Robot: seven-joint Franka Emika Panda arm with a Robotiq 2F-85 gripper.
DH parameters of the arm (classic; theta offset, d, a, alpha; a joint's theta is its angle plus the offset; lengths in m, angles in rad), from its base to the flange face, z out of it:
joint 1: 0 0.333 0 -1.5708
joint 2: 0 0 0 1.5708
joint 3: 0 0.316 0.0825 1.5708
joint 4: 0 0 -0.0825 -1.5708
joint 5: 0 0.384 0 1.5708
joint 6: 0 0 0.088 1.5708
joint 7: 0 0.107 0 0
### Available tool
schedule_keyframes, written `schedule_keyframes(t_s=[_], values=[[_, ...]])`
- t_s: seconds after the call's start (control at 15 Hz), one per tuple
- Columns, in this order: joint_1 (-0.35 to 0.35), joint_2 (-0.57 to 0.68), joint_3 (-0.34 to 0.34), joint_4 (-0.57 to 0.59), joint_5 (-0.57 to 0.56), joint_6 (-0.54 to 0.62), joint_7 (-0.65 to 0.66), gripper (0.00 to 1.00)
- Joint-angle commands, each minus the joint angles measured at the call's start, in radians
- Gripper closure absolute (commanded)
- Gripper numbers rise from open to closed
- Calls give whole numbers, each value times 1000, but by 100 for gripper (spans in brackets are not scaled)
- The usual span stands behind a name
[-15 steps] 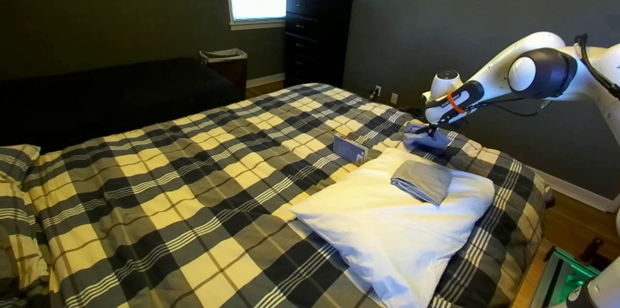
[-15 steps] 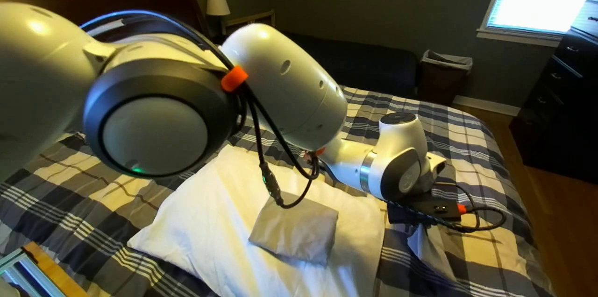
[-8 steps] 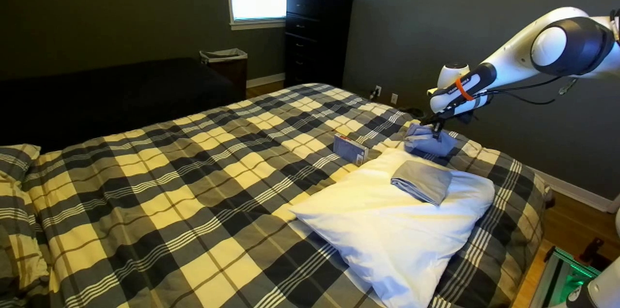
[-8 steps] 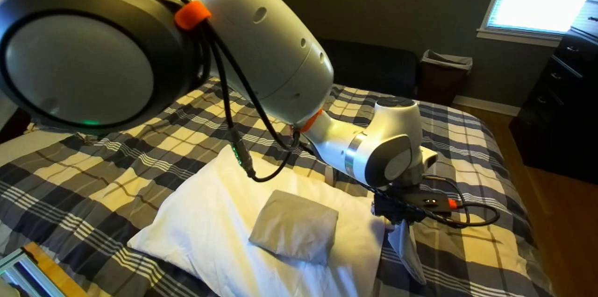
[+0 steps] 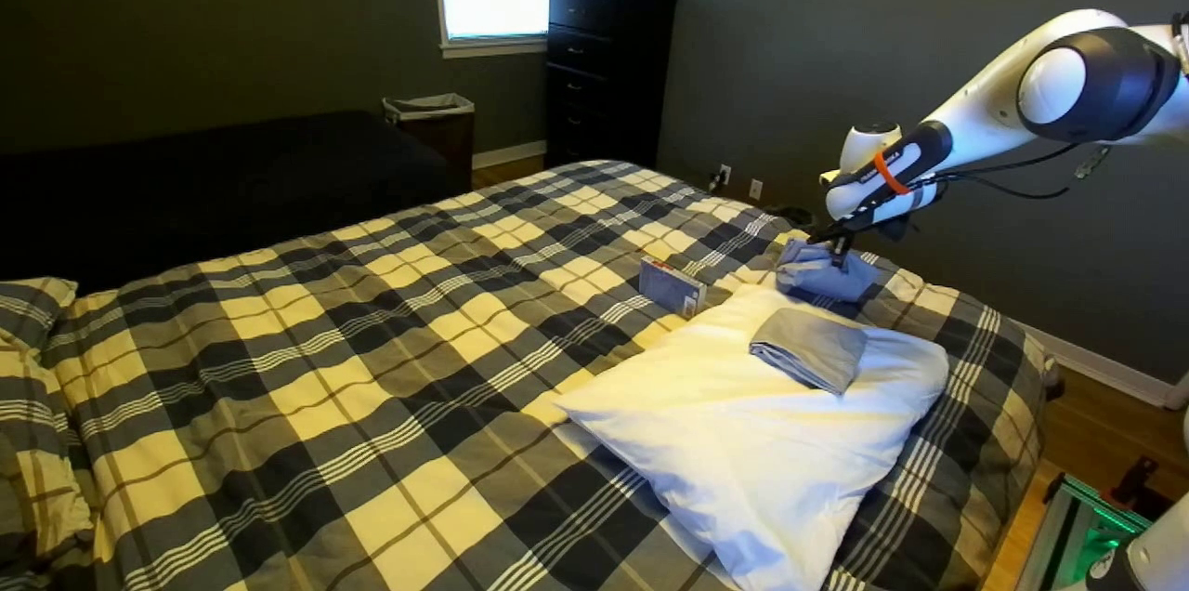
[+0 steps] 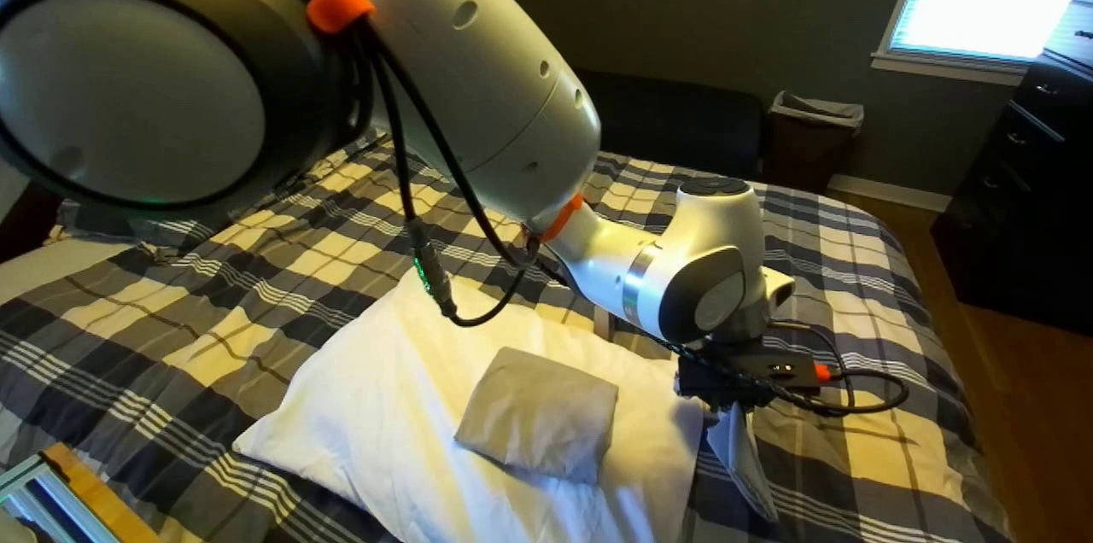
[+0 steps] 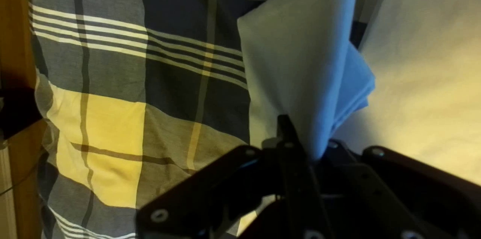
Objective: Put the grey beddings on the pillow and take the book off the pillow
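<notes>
The white pillow (image 5: 734, 414) lies on the plaid bed; it also shows in an exterior view (image 6: 359, 406). A folded bundle of grey beddings (image 5: 810, 348) lies flat on it, also seen in an exterior view (image 6: 542, 415). My gripper (image 7: 309, 139) is shut on a second grey bedding cloth (image 7: 293, 55), bluish in this light. This cloth hangs below the gripper beside the pillow's edge in both exterior views (image 5: 855, 280) (image 6: 741, 462); I cannot tell whether it touches the bed. The book (image 5: 671, 287) stands on its long edge on the bedcover, off the pillow.
The plaid bedcover (image 5: 353, 368) spreads under everything. The bed's edge shows at the left of the wrist view, with wooden floor (image 7: 15, 58) beyond. The arm (image 6: 478, 82) blocks part of an exterior view. A dark dresser (image 5: 608, 75) and a bin (image 5: 432, 122) stand behind.
Over the last second the arm has drawn back and the gripper, with its cloth, has shifted slightly towards the pillow. In the last half second it has barely moved. Pillow, folded bundle and book are unchanged.
</notes>
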Motion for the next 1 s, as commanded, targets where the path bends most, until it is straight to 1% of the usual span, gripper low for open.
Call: schedule_keyframes(t_s=[0.0,0.33,0.47,0.67,0.93], values=[[54,-110,-61,-182,-2,97,7,98],[112,-240,-106,-387,-1,180,26,98],[129,-297,-110,-457,13,184,33,98],[145,-368,-91,-529,41,148,16,98],[202,-432,-92,-600,57,117,31,98]])
